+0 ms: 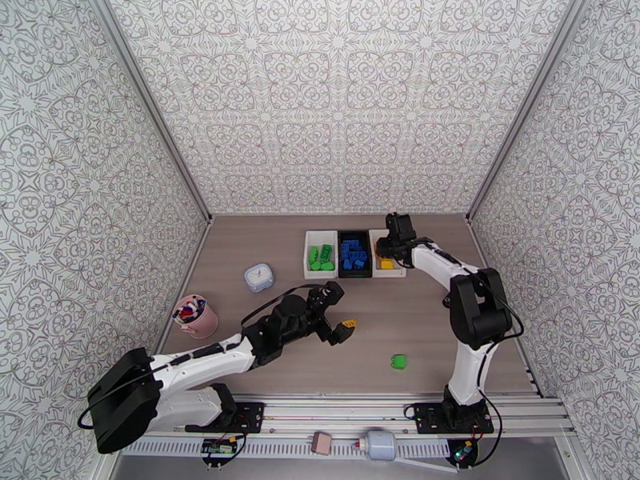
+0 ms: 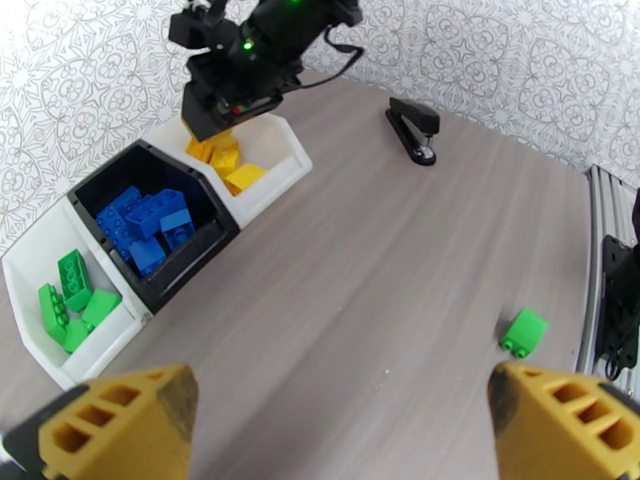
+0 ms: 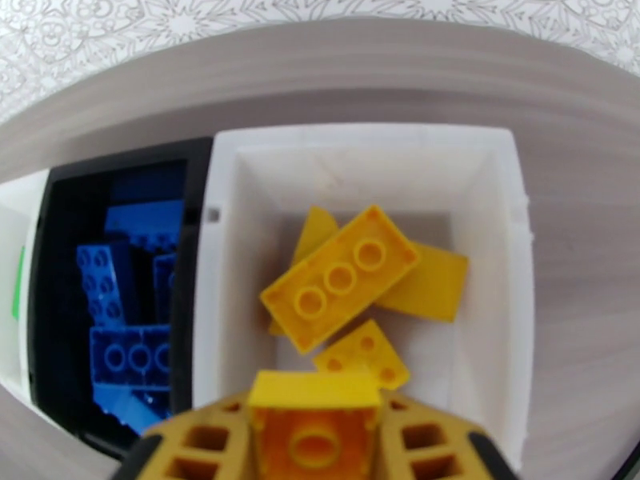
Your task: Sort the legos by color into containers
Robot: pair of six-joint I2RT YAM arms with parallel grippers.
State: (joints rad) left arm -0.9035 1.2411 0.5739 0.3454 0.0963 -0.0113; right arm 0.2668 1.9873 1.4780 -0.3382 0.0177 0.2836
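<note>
Most of the legos lie sorted. The green bricks (image 2: 72, 302) are in the left white bin (image 2: 104, 346), the blue bricks (image 2: 144, 222) in the black bin (image 2: 188, 270) in the middle, and the yellow bricks (image 3: 340, 278) in the right white bin (image 3: 500, 274). The three bins stand side by side in a row at the far side of the counter (image 1: 384, 330), close to the patterned back wall.

One more yellow brick (image 3: 314, 410) is clamped between the jaws of the right gripper (image 1: 390, 248). The gripper hangs directly over the right white bin, above the pile of yellow bricks.

A single green lego (image 1: 398, 362) lies loose on the counter. It is well apart from the bins, toward the front edge and right of centre.

The left gripper (image 2: 344, 434) hovers over bare counter between the row of bins and the loose green lego. Its jaws are spread wide with nothing between them.

Off to the left stands a pink cup (image 1: 194, 314) of colourful bits. A little nearer the bins is a small round white-blue object (image 1: 258, 277). A black stapler (image 2: 414, 130) lies on the counter beyond the right white bin, near the wall.
</note>
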